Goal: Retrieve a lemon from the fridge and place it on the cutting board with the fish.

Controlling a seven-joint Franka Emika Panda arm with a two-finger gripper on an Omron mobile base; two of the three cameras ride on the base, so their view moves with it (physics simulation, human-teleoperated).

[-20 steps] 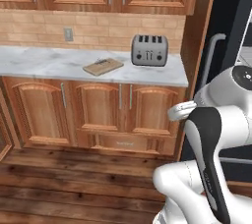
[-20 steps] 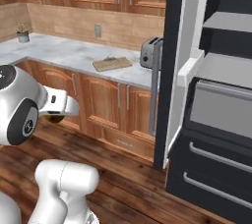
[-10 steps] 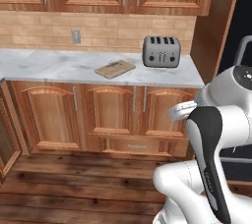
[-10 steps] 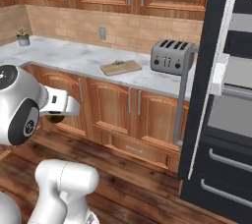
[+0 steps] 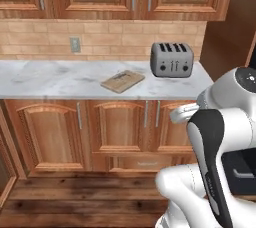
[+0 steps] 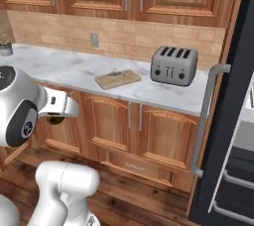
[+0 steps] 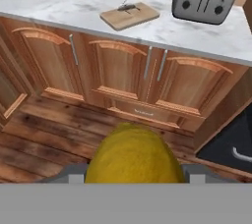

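Lemon rides clenched in the gripper (carry step). Next: reach the cutting board, setting down beside the fish.

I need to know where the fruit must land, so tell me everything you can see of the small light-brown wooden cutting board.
The small light-brown wooden cutting board is a flat rectangle with a paler top and darker edges. It lies flat on the grey marble counter, turned at an angle to the counter's front edge, to the left of the silver four-slot toaster and apart from it. A slim dark-grey fish lies on its top, towards the back. Nothing else touches it.
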